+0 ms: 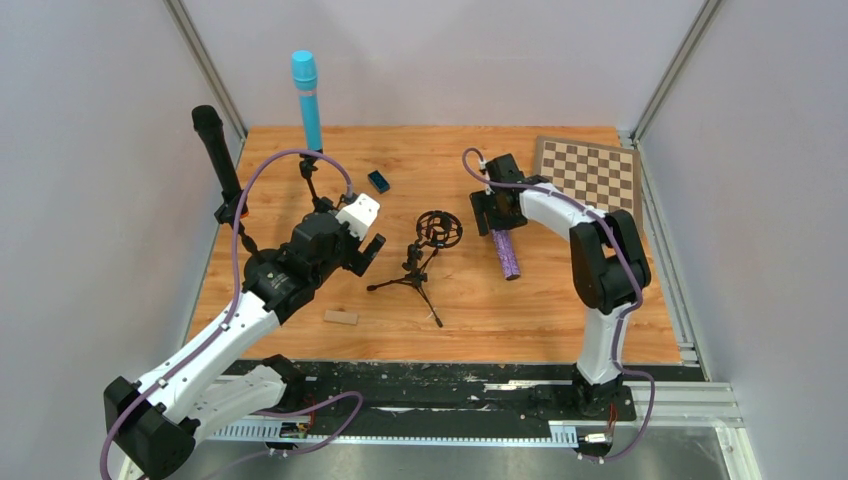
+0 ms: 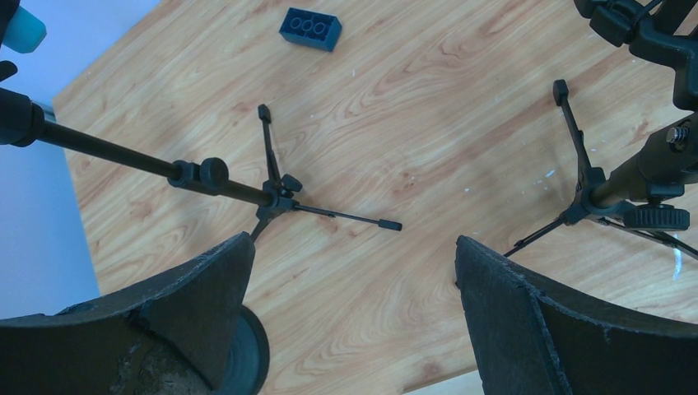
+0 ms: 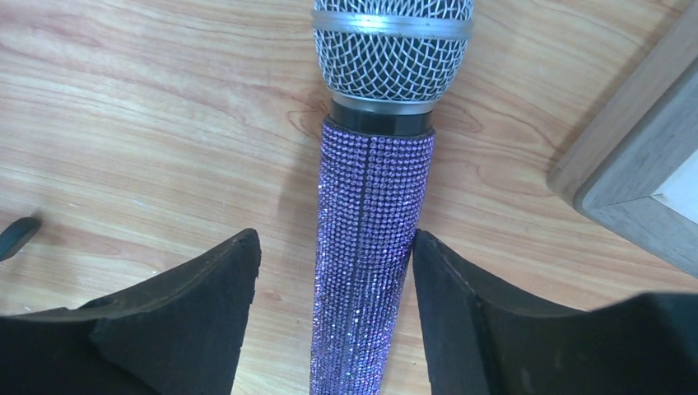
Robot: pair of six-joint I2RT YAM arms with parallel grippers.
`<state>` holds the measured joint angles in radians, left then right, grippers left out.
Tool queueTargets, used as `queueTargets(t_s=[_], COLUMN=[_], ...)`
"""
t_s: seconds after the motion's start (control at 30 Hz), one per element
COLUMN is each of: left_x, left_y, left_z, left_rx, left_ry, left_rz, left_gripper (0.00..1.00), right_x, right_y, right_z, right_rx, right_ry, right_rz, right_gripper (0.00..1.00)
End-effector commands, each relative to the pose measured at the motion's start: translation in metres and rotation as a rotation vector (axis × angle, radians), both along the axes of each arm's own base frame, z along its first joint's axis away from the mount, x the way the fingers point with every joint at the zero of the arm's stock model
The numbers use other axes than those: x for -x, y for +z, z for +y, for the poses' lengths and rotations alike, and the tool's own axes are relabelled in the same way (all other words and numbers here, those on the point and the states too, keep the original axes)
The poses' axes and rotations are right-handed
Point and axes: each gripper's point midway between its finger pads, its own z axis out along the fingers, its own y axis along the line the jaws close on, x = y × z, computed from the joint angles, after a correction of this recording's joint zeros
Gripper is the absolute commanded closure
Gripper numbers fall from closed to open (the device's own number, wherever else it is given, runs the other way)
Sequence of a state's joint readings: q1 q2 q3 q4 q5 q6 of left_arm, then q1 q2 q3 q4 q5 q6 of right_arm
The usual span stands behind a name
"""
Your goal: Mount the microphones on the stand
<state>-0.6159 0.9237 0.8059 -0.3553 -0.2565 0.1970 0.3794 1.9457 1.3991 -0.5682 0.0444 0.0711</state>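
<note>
Right gripper (image 3: 335, 239): your fingers are sitting spread, straddling the purple microphone (image 3: 366, 247) lying flat on the table (image 3: 123, 123). The chessboard (image 3: 634, 189) edge is crowding its head and bare wood is lying opposite. Left gripper (image 2: 352, 240): it is hovering open between the blue microphone's stand (image 2: 276, 202) and the ring-mount stand (image 2: 593, 193).
</note>
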Motion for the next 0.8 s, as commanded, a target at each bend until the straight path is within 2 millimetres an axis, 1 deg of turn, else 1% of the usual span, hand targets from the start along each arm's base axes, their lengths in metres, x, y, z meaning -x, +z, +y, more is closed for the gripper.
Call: queueTargets(t_s=[0.0, 0.07, 0.17, 0.2, 0.27, 0.33, 0.4, 0.43, 0.5, 0.67, 0.77], left_x=[-0.002, -0.002, -0.002, -0.002, -0.002, -0.002, -0.002, -0.002, -0.003, -0.003, -0.002], left_y=[0.007, 0.007, 0.007, 0.007, 0.007, 0.007, 0.006, 0.006, 0.006, 0.006, 0.005], left_z=[-0.006, -0.006, -0.005, -0.005, -0.005, -0.006, -0.006, -0.006, -0.005, -0.006, -0.006], left_rx=[0.017, 0.016, 0.014, 0.014, 0.015, 0.015, 0.015, 0.014, 0.012, 0.013, 0.010], left_ry=[-0.019, -0.019, -0.017, -0.017, -0.017, -0.017, -0.017, -0.017, -0.016, -0.019, -0.020], left_rz=[-0.021, -0.023, -0.023, -0.023, -0.023, -0.022, -0.021, -0.022, -0.021, -0.020, -0.018], left_gripper=[0.00, 0.00, 0.00, 0.00, 0.00, 0.00, 0.00, 0.00, 0.00, 0.00, 0.00], right_x=[-0.002, -0.003, -0.004, -0.004, -0.005, -0.005, -0.004, -0.004, -0.006, -0.012, -0.013], right_y=[-0.002, -0.006, -0.011, -0.013, -0.018, -0.023, -0.027, -0.027, -0.022, 0.002, 0.024], right_z=[0.001, -0.004, -0.007, -0.008, -0.010, -0.010, -0.010, -0.010, -0.012, -0.012, -0.009], right_rx=[0.027, 0.056, 0.074, 0.081, 0.093, 0.099, 0.099, 0.100, 0.105, 0.087, 0.047], right_ry=[0.032, 0.009, -0.007, -0.012, -0.020, -0.026, -0.024, -0.028, -0.040, -0.053, -0.050], right_rz=[0.030, 0.039, 0.043, 0.046, 0.056, 0.068, 0.078, 0.079, 0.063, -0.005, -0.068], right_gripper=[0.35, 0.36, 0.42, 0.46, 0.59, 0.68, 0.80, 0.88, 1.00, 1.00, 1.00])
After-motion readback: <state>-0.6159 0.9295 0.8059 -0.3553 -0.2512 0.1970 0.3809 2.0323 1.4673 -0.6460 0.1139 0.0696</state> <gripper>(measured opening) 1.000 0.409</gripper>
